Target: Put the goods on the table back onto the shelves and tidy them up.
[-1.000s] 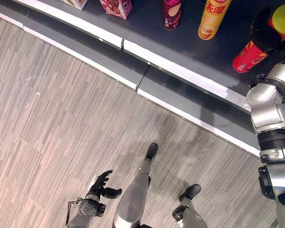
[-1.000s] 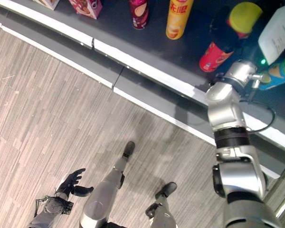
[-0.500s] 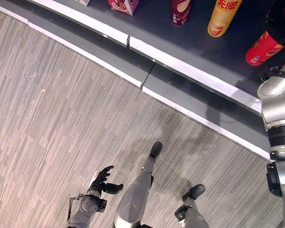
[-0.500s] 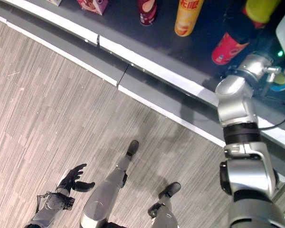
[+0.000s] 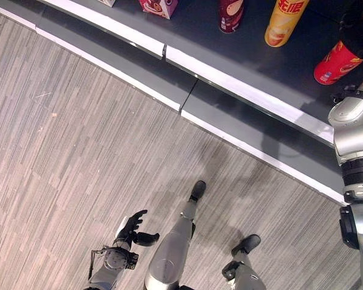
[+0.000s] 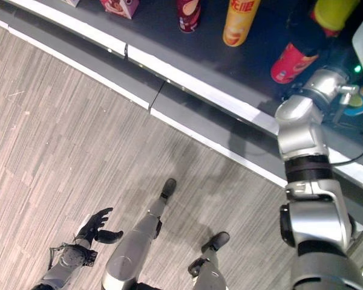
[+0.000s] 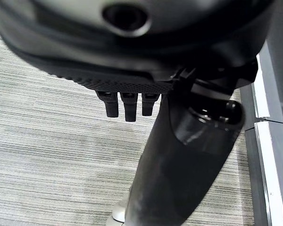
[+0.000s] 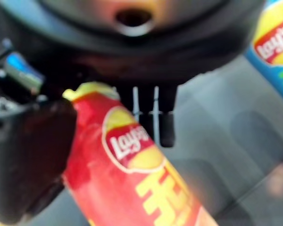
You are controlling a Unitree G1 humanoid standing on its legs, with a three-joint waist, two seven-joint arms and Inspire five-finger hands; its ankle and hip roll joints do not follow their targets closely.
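Red and glossy, the can (image 8: 132, 169) stands on the dark shelf (image 5: 242, 54) with the right hand (image 8: 146, 113) at its yellow-capped end. The wrist view shows the thumb (image 8: 28, 160) on one side of the tube and the fingers (image 8: 153, 117) reaching down the other. They look closed around it, so I judge the hand to be grasping the can.

Such a tube is probably light and stiff, with a thin cardboard wall and a slick printed skin. A hard squeeze could dent it, and it could twist or slide in a loose grip. The best hold is likely across the middle of the barrel, thumb opposite fingers, not on the cap.

From the head views the right hand is lost in shadow past the wrist, but the can's (image 6: 293, 60) yellow cap shows. A blue can (image 8: 276, 42) beyond the hand is cut off, as are the yellow can (image 5: 282, 23) and maroon can (image 5: 231, 15) far off to its left. The left hand (image 5: 130, 226) hangs well away over the floor (image 5: 78, 151), fingers relaxed and empty.
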